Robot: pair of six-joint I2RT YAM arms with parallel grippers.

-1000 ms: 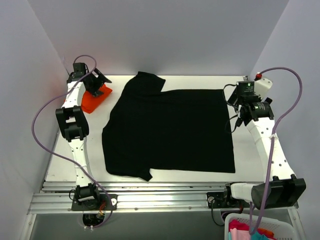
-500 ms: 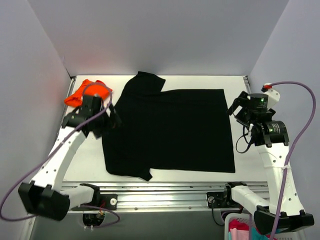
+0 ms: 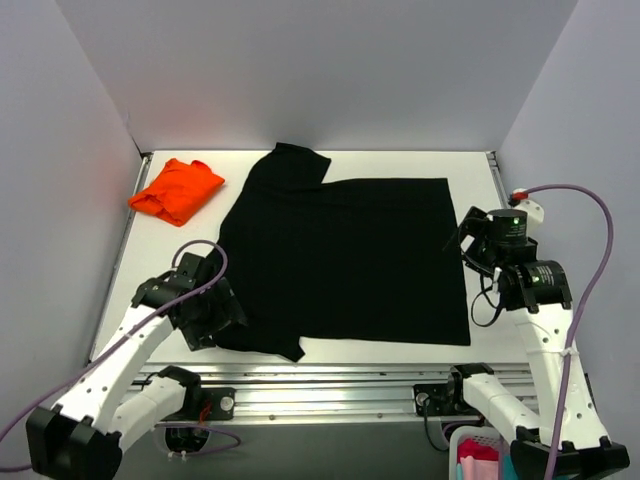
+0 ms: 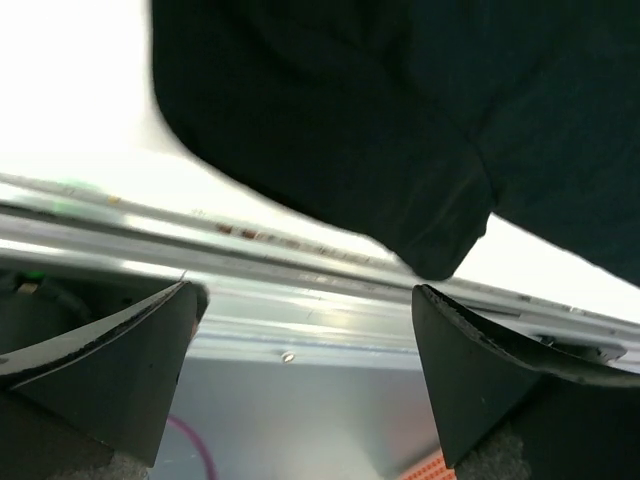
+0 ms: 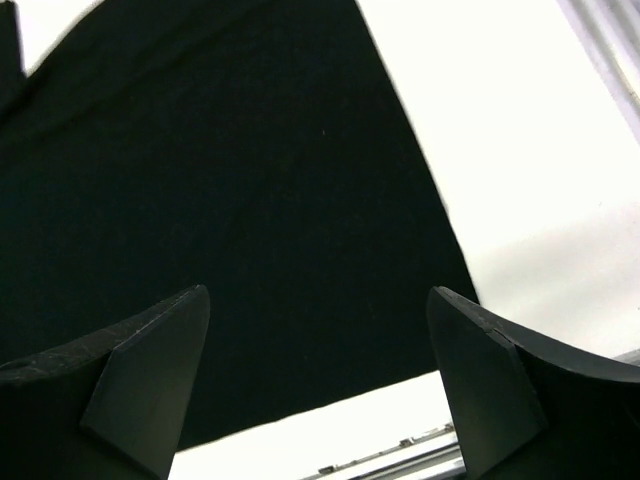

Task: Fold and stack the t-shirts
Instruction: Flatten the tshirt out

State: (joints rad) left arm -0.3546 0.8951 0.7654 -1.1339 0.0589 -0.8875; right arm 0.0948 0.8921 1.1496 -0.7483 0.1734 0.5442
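Pale grey walls point(image 3: 320, 70) close in a white worktop point(image 3: 160, 240), with a metal rail point(image 3: 330, 385) running along its near edge. A black t-shirt point(image 3: 340, 260) lies spread flat across the middle of the worktop, one short sleeve pointing to the far side and the other to the near side.

The left jaws stand wide open at the near left corner of this shirt, gripping nothing. In the left wrist view the two dark fingers point(image 4: 120, 360) frame the scene from below. The black t-shirt point(image 4: 330, 110) lies ahead of them, and the rounded tip of its near sleeve point(image 4: 440, 250) hangs closer to the right-hand finger, apart from both. The rail point(image 4: 300, 300) passes between the sleeve and the fingers.

The right jaws are also spread apart and empty, over the right edge of the same shirt. In the right wrist view the cloth point(image 5: 220, 200) fills the space ahead of and between the fingers point(image 5: 130, 370). Its near hem corner point(image 5: 465, 285) sits just ahead of the right-hand finger, with bare worktop beyond it on that side.

An orange t-shirt point(image 3: 177, 190) lies folded at the far left corner of the worktop. It is well ahead of the left jaws and clear of the black one. A basket point(image 3: 500, 462) of coloured clothes sits below the rail, behind the right arm point(image 3: 545, 320).
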